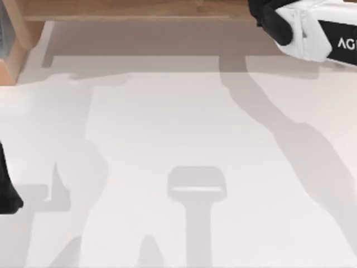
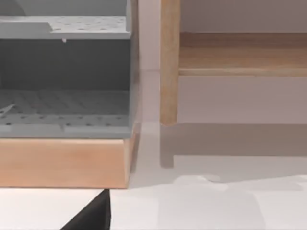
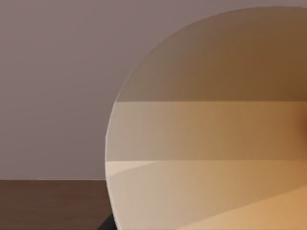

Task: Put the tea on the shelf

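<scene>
Tea (image 3: 206,143), seen very close in the right wrist view as a curved orange-beige wall; whether it is gripped cannot be told. The shelf (image 1: 139,8) runs along the table's (image 1: 184,128) far edge, and the right arm (image 1: 312,28) is extended over its right end. The left arm (image 1: 6,190) is parked at the left edge. Risk, as judged: a tall cup released off-level could be tipped over.
</scene>
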Robot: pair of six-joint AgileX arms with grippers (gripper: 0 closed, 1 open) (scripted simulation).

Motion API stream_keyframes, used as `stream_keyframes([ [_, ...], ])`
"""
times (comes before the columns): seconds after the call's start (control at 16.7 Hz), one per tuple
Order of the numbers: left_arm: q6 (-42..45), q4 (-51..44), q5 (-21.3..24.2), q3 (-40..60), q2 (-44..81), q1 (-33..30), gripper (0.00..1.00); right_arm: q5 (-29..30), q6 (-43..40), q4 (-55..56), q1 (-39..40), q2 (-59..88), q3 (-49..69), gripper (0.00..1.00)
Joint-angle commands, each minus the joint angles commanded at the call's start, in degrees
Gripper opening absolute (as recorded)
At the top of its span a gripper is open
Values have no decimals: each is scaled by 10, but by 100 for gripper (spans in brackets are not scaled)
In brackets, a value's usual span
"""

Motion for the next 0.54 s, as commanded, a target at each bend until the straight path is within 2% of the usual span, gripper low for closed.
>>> stream_keyframes([
  [0.18,0,0,0,0,0,0,100,0,0,0,0,0,0,98],
  [0.54,0,0,0,0,0,0,100,0,0,0,0,0,0,100],
])
